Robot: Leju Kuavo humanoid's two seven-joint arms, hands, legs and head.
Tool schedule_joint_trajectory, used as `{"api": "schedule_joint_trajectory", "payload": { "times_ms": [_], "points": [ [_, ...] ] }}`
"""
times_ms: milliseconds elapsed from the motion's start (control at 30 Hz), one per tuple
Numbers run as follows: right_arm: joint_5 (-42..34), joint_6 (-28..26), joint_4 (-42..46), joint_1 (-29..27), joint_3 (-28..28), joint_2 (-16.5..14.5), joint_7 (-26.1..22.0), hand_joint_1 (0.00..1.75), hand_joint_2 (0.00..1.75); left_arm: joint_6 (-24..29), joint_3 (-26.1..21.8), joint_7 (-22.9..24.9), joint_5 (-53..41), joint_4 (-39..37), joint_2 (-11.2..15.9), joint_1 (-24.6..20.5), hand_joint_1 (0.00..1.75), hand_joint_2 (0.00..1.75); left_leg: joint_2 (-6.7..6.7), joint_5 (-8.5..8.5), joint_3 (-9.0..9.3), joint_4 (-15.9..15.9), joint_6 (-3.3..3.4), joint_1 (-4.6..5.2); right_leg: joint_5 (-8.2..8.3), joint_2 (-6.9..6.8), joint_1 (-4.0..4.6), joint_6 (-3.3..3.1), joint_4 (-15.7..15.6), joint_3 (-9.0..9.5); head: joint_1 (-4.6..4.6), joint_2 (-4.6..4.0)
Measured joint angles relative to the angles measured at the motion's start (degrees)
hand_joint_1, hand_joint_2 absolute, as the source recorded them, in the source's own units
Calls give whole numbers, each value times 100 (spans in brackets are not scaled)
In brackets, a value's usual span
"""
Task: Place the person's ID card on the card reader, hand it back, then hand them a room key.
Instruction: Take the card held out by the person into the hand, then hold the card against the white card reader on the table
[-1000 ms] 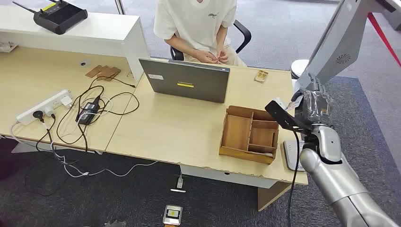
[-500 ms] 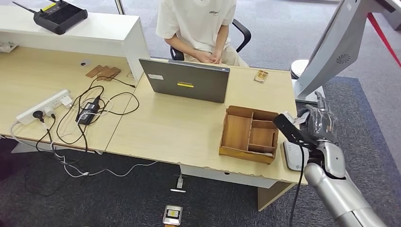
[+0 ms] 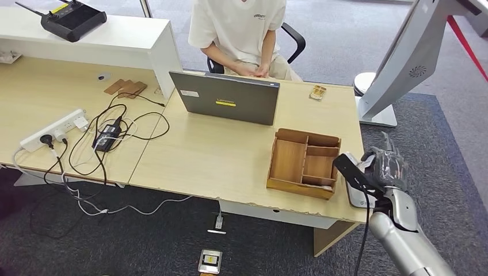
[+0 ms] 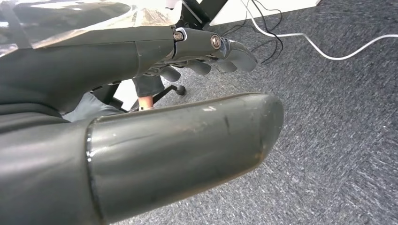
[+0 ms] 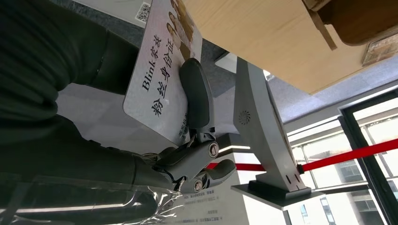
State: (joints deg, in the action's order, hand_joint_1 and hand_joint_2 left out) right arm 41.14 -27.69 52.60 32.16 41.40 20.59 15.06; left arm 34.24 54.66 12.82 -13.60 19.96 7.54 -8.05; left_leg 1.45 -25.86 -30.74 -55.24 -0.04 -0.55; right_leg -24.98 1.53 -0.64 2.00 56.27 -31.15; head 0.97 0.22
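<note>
At the desk's near right corner, our right hand grips the ID card, its fingers pressed across the printed face in the right wrist view. We see the hand poised just above the card reader, a pale flat pad lying at the desk's near right edge; whether card and reader touch, we cannot tell. A black camera bar juts leftward from our wrist toward the wooden tray, which sits just left of the reader with its compartments showing bare wood but for a pale item in the near right one.

Our left hand hangs over grey carpet, thumb thick in the foreground and fingers stretched out apart, holding nothing.

Farther out on the desk, we find a grey laptop with its lid turned toward us, and a small wooden item near the far right edge. A person in a white shirt sits on a chair beyond the laptop, hands together in the lap. To the left lie a power strip and a tangle of black cables, with wooden blocks beyond them. A black controller rests on the raised white counter at far left. A pale stand rises beyond the desk at right.
</note>
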Motion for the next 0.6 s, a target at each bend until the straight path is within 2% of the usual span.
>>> {"api": "schedule_joint_trajectory", "payload": {
  "times_ms": [600],
  "points": [
    [-161, -44, -340, -323, -76, -4, -45, 175, 175, -1, 0, 16, 16, 0, 4, 9, 0, 0, 0, 0, -1, 0, 0, 0, 0, 0, 0, 0, 0, 0, -1, 0]
  ]
}}
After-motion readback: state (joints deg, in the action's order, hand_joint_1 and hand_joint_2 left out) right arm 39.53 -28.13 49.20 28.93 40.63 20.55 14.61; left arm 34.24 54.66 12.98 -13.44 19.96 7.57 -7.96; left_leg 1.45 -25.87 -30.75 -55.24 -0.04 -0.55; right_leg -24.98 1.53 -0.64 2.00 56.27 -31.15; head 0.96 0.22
